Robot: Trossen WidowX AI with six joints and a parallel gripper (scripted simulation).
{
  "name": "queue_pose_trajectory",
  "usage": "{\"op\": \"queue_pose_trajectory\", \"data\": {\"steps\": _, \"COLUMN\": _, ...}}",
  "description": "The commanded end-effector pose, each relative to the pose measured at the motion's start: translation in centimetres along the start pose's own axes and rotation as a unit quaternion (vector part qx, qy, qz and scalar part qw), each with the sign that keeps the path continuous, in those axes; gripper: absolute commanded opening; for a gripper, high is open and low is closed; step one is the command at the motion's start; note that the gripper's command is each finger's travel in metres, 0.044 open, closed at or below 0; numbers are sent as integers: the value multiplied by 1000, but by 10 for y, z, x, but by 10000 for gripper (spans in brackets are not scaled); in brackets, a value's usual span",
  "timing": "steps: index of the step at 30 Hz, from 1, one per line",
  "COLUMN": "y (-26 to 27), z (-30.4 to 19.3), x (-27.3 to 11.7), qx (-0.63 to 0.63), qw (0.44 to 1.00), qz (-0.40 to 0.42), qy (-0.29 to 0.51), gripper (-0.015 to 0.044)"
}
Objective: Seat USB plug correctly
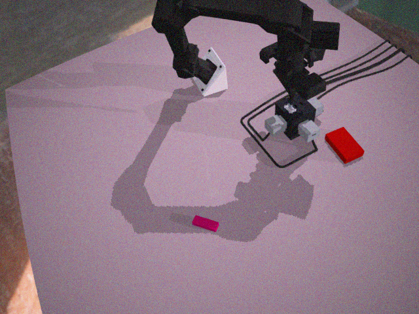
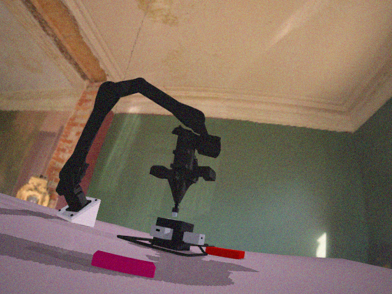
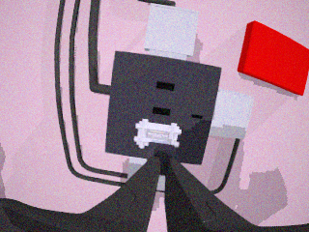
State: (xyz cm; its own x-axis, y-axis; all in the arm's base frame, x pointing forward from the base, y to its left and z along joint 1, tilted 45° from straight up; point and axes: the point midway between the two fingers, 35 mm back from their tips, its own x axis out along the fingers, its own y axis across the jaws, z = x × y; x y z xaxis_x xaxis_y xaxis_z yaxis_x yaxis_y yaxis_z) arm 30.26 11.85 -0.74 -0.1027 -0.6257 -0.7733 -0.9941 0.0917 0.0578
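Note:
The black power cube [image 1: 294, 116] stands on the table with grey plugs in its side faces; it also shows in the exterior view [image 2: 174, 231] and the wrist view [image 3: 164, 108]. My gripper [image 2: 174, 207] points straight down over the cube's top and is shut on the small white USB plug [image 3: 157, 134]. The plug [image 2: 174, 214] hangs just above the cube's top face, clear of it. In the top view the plug [image 1: 290, 108] shows as a pale spot over the cube's top. Dark slots show on the top face in the wrist view.
A red block [image 1: 344, 144] lies right of the cube. A magenta block [image 1: 205, 223] lies nearer the table's front. Black cables [image 1: 358, 67] run from the cube to the far right edge and loop around its base. The arm's white base [image 1: 211, 72] stands at the back.

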Motion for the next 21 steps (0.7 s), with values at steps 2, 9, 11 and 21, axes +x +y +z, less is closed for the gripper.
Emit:
{"op": "queue_pose_trajectory", "data": {"steps": 2, "y": 1, "z": 0, "x": 2, "qx": -2, "qw": 1000, "qz": 3, "qy": -3, "gripper": 0}}
{"op": "queue_pose_trajectory", "data": {"steps": 9, "y": 1, "z": 1, "x": 3, "qx": -3, "qw": 1000, "qz": 3, "qy": -5, "gripper": 0}}
{"op": "queue_pose_trajectory", "data": {"steps": 11, "y": 1, "z": 1, "x": 3, "qx": -3, "qw": 1000, "qz": 3, "qy": -6, "gripper": 0}}
{"op": "queue_pose_trajectory", "data": {"steps": 21, "y": 1, "z": 1, "x": 4, "qx": -3, "qw": 1000, "qz": 3, "qy": -6, "gripper": 0}}
